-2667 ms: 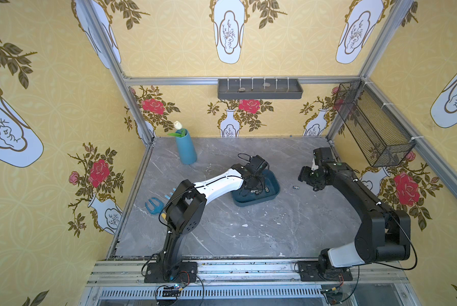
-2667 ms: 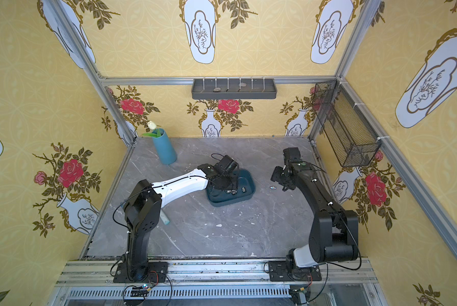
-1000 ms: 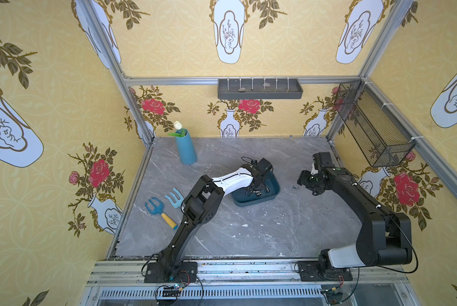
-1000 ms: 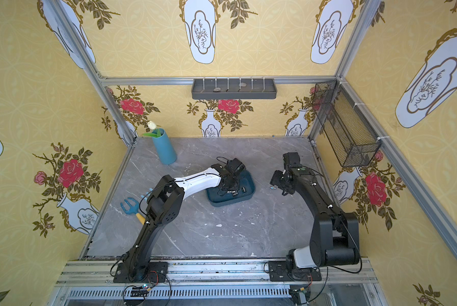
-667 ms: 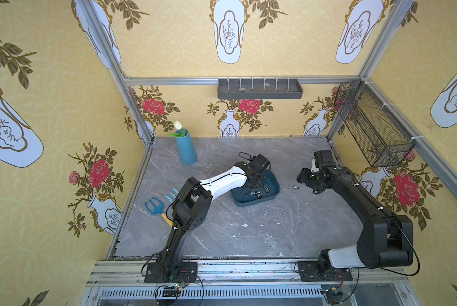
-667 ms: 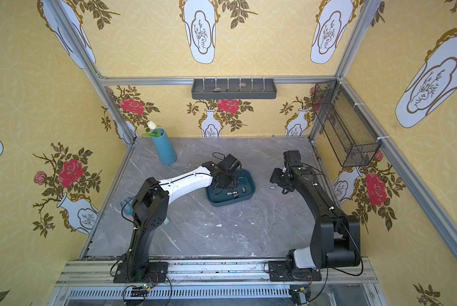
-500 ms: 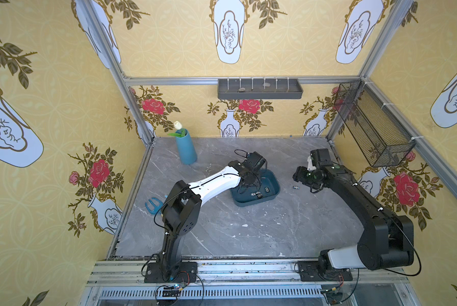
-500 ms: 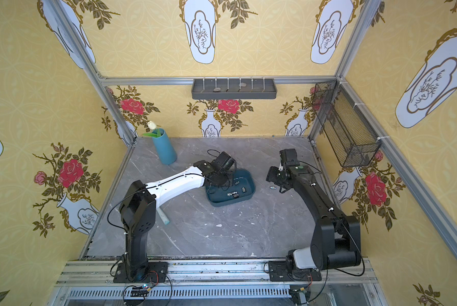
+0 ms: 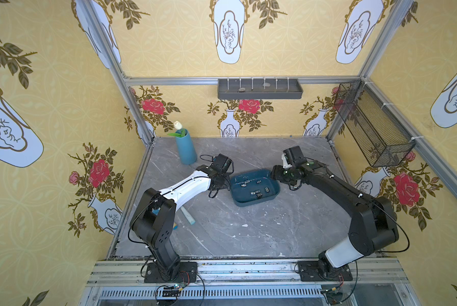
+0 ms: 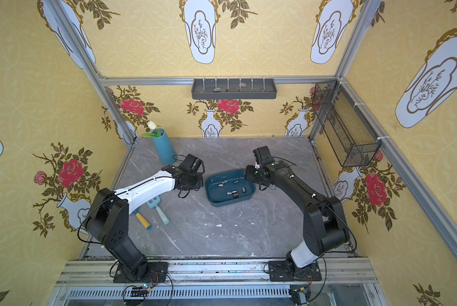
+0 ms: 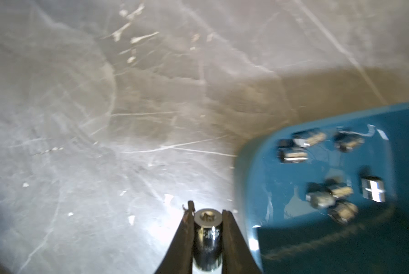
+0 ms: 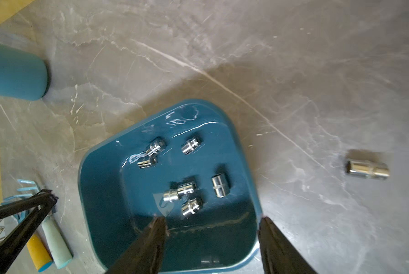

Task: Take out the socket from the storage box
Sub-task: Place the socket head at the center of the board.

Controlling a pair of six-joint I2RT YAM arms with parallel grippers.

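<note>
The storage box (image 9: 248,204) (image 10: 222,204) is a dark teal tub in the middle of the grey marble table, and several chrome sockets (image 9: 256,194) lie in it. My left gripper (image 11: 207,210) is shut on one chrome socket (image 11: 208,237), held end-on over the bare table just beside the box's left rim (image 11: 248,189). My right gripper (image 12: 213,219) stands open over the box's right end, with nothing between its fingers. In both top views the left gripper (image 9: 218,184) is left of the box and the right gripper (image 9: 277,176) is at its right edge.
One loose socket (image 12: 367,169) (image 9: 296,187) lies on the table right of the box. A blue vase (image 9: 185,147) with a flower stands at the back left. Toy garden tools (image 10: 158,209) lie at the left. A grey tray (image 9: 259,88) and a wire basket (image 9: 373,127) hang on the walls.
My left gripper has moved left, from over the box to the table beside it, with the socket in it. My right gripper has shifted left to the box's right end.
</note>
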